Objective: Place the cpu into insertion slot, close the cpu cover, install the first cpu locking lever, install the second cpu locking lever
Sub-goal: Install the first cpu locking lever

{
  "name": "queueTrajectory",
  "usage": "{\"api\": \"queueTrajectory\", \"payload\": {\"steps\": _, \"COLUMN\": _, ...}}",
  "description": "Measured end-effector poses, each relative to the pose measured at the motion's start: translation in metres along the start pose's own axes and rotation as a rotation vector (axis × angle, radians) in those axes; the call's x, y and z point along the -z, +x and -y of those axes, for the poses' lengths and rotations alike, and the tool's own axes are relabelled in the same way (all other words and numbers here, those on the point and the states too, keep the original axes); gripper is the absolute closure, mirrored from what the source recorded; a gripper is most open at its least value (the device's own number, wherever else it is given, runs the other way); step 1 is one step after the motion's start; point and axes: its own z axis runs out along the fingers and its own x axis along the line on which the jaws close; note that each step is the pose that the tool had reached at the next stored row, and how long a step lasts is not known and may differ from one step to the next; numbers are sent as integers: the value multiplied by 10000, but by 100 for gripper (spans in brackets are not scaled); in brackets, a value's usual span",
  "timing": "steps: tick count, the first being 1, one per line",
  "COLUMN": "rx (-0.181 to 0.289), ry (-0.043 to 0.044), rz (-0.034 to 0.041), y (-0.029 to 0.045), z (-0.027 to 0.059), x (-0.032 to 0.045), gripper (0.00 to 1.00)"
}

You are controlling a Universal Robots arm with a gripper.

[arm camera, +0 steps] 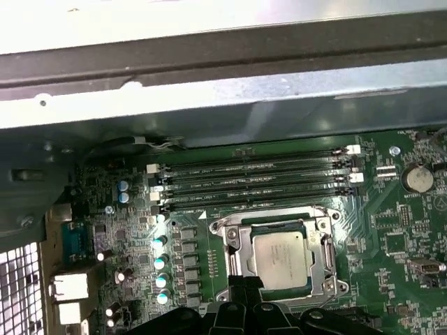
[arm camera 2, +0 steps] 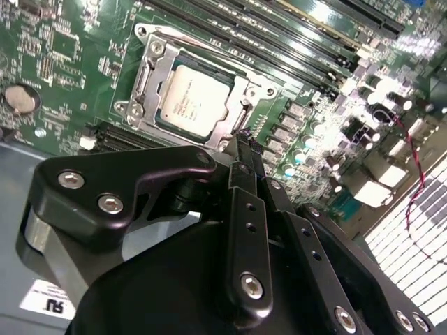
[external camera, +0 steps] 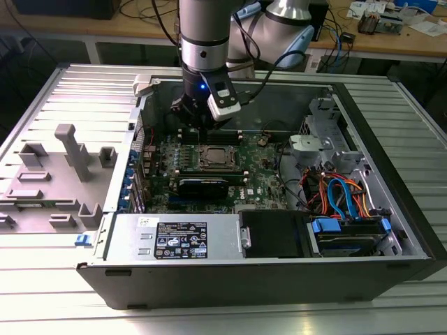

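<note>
Gripper (arm camera 2: pixel 243 148) housing, black, sits closest to the lens in both wrist views. Jaws read as pressed together with nothing visible between them; the tips are just beside the socket (arm camera 2: pixel 127 108), at its edge.

Cpu (arm camera 2: pixel 192 98): seated flat in the socket, silver top up. Step one judged done.

Cpu cover (arm camera: pixel 234 246): the frame lies flat round the chip's edges, cut-out over the metal top. Judged closed.

Locking levers: a thin lever wire (arm camera 2: pixel 209 59) runs along one side of the socket. Cannot tell whether it is hooked down. The second lever runs along the opposite side, hooked down or not equally unclear. Judgement: work stands at the lever steps, neither confirmed.

Hidden: in the first wrist view the gripper housing cuts off the socket edge nearest it, latch points included.

Beyond the socket are the memory slots (arm camera: pixel 255 181), then the case wall (arm camera: pixel 209 91).

Exterior view: the arm hangs over the open computer case (external camera: pixel 391 181), which rests on a ribbed tabletop (external camera: pixel 42 279). The socket is too small there to add anything.
</note>
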Motion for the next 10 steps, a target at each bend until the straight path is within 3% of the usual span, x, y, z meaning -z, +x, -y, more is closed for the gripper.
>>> {"api": "queueTrajectory", "payload": {"steps": 6, "rx": 385, "ry": -5, "rz": -2, "y": 109, "z": 7, "x": 1, "gripper": 89}}
{"api": "queueTrajectory", "payload": {"steps": 10, "rx": 538, "ry": -9, "rz": 6, "y": 138, "z": 10, "x": 5, "gripper": 89}}
